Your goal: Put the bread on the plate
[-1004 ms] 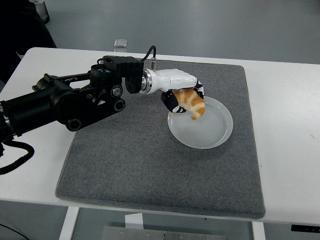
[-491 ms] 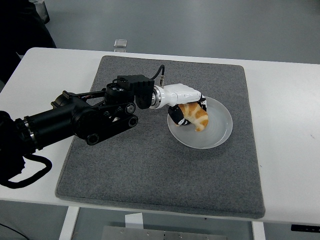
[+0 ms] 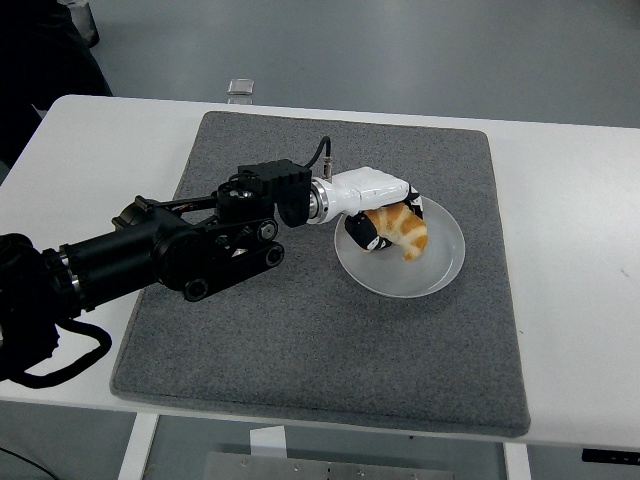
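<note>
The bread (image 3: pixel 404 231) is a golden croissant-shaped piece. My left hand (image 3: pixel 382 216), white with black fingers, is shut on it and holds it low over the middle of the white plate (image 3: pixel 432 276). Whether the bread touches the plate I cannot tell. The plate sits on the right half of the grey mat (image 3: pixel 300 340). The black left arm reaches in from the left edge across the mat. The right arm is out of view.
The grey mat covers most of the white table (image 3: pixel 570 250). A small clear container (image 3: pixel 240 89) stands at the table's far edge, behind the mat. A dark shape shows at the top left corner.
My left hand has carried the bread further right and lower over the plate. The arm has reached further in.
</note>
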